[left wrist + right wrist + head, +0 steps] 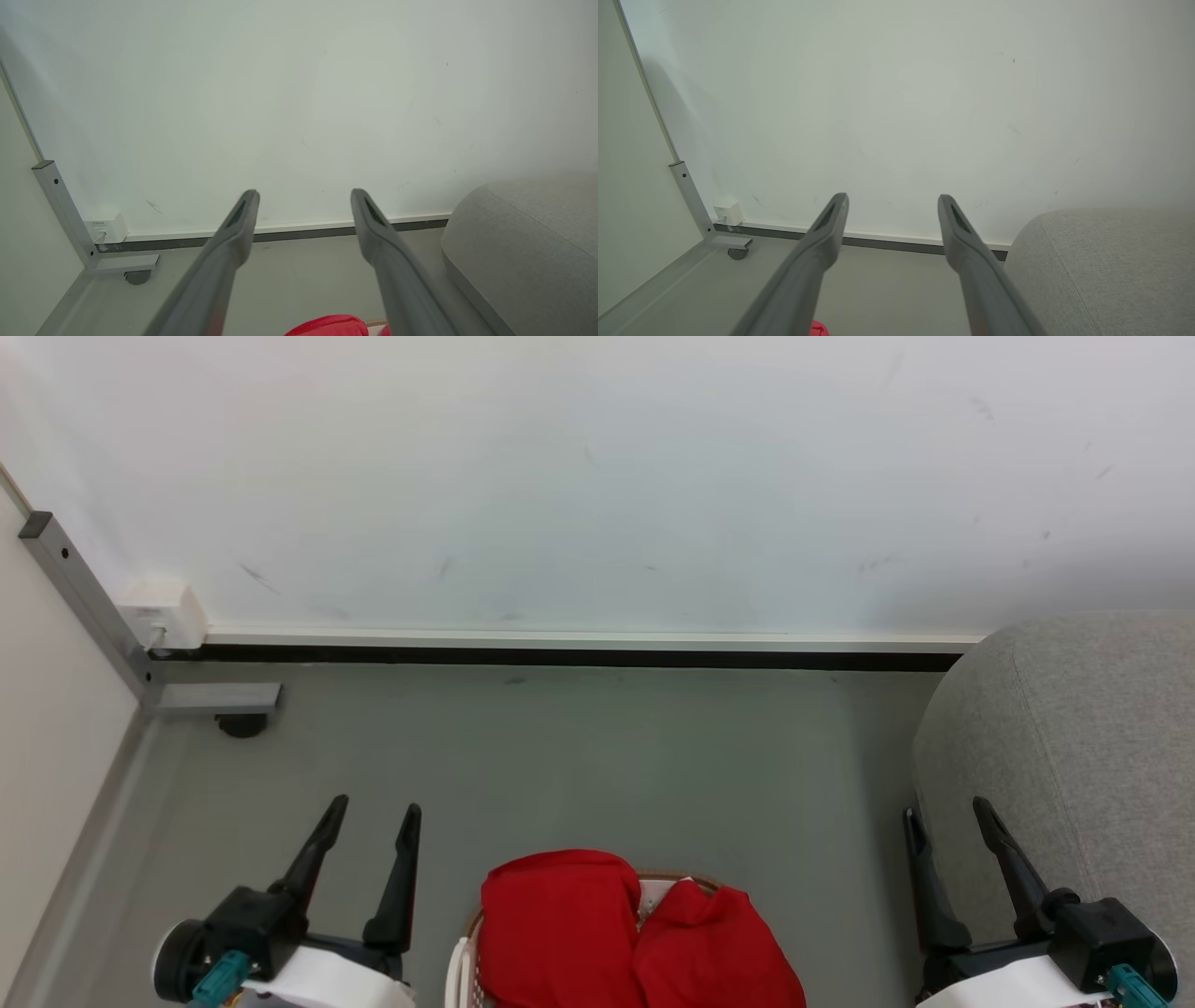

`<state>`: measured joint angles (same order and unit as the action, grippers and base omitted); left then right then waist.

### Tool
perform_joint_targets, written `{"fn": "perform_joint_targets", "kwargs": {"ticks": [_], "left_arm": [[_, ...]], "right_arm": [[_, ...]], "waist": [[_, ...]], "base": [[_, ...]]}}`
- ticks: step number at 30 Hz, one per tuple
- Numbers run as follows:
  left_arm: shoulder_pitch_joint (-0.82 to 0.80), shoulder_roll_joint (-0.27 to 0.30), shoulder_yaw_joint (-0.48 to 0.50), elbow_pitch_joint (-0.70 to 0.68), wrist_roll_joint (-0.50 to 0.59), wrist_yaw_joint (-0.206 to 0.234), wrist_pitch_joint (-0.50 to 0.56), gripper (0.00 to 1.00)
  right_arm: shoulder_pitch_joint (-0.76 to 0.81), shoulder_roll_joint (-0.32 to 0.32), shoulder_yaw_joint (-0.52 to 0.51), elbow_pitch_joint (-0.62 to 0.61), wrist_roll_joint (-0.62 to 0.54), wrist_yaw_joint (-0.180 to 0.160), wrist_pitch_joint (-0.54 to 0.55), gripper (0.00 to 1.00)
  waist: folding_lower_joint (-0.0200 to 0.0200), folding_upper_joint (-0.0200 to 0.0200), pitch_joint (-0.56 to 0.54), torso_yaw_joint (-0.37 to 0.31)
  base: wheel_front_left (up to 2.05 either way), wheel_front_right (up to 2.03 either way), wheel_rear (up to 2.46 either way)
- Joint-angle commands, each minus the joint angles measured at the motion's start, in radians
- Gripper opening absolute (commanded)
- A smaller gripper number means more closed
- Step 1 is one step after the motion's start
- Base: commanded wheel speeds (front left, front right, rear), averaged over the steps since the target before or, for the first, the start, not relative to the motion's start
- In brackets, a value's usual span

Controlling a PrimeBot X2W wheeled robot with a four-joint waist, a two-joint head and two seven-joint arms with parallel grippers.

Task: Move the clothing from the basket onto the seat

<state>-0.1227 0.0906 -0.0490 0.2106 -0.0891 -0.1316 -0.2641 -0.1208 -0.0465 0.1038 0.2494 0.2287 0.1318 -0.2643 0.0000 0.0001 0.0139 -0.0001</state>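
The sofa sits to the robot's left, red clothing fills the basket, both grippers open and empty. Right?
No: the head view shows the sofa to the robot's right. The clothing is in the basket; left gripper and right gripper are open and empty.

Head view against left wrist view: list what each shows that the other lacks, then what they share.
Head view: the right pincer, open, by the seat. Left wrist view: slotted inner faces of the fingers of the left pincer. Both: that open left pincer, red clothing in the basket, the seat, wall and floor.
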Motion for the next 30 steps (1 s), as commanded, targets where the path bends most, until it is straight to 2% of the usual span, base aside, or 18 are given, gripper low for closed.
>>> {"fn": "perform_joint_targets", "kwargs": {"ticks": [1, 15, 25, 30], "left_arm": [[-0.009, 0.007, 0.001, 0.001, -0.013, 0.002, -0.001, 1.00], [-0.015, 0.015, -0.016, 0.012, -0.027, 0.002, -0.001, 1.00], [-0.050, 0.057, -0.034, 0.030, -0.047, 0.002, 0.000, 1.00], [-0.092, 0.098, -0.076, 0.113, -0.065, 0.002, 0.000, 1.00]], "right_arm": [[-0.008, -0.007, 0.000, -0.004, 0.001, -0.002, 0.000, 1.00], [-0.023, -0.007, 0.012, -0.004, 0.010, -0.002, 0.000, 1.00], [-0.048, -0.006, 0.021, -0.038, 0.042, -0.002, 0.000, 1.00], [-0.071, -0.006, 0.016, -0.062, 0.057, -0.002, 0.000, 1.00]], "waist": [[0.0000, -0.0001, 0.001, 0.000], [0.0000, -0.0001, 0.030, -0.026], [0.0000, -0.0001, 0.142, -0.116], [0.0000, -0.0001, 0.214, -0.166]], "base": [[0.00, 0.00, 0.00], [0.00, 0.00, 0.00], [0.00, 0.00, 0.00], [0.00, 0.00, 0.00]]}}
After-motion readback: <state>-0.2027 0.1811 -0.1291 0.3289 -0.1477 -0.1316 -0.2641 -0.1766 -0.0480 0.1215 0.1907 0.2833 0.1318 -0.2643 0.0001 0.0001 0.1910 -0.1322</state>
